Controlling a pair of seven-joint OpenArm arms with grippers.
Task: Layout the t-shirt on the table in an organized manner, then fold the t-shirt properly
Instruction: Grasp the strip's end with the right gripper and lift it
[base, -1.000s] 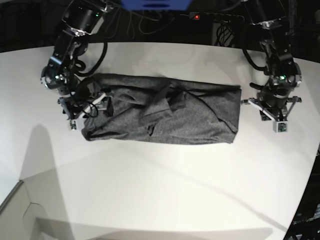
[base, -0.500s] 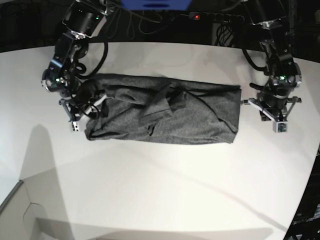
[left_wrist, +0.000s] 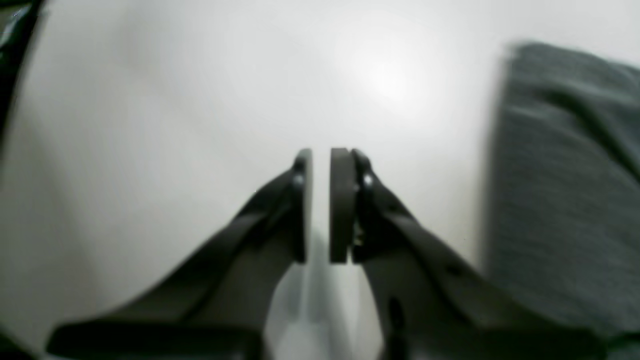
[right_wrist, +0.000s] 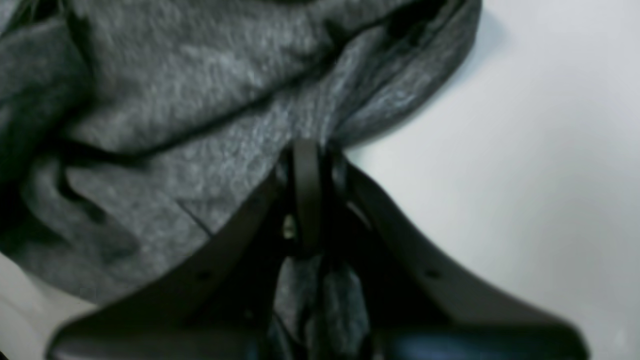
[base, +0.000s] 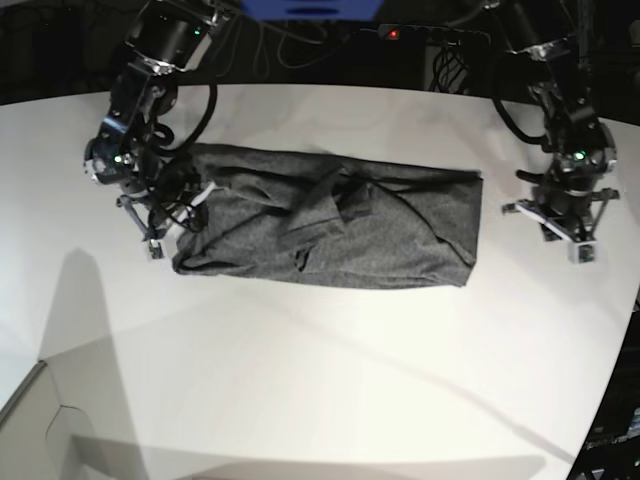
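Base view shows the white surface (base: 330, 380) taking up most of the frame, with the t-shirt (base: 330, 230) lying across its far half as a long, rumpled band, creased and bunched through the middle. Laying out looks only partly done: the cloth is stretched lengthwise but not flat, sleeves are not clearly spread, and no neat fold is visible, so smoothing and all folding appear left to do. At the band's end on the view's left, the right gripper (right_wrist: 307, 160) is clamped tight on a pinch of the shirt's edge, cloth bunching between its jaws. Beyond the opposite end, the left gripper (left_wrist: 320, 205) hangs over bare surface beside the shirt, its jaws nearly together with a slim gap, holding nothing.
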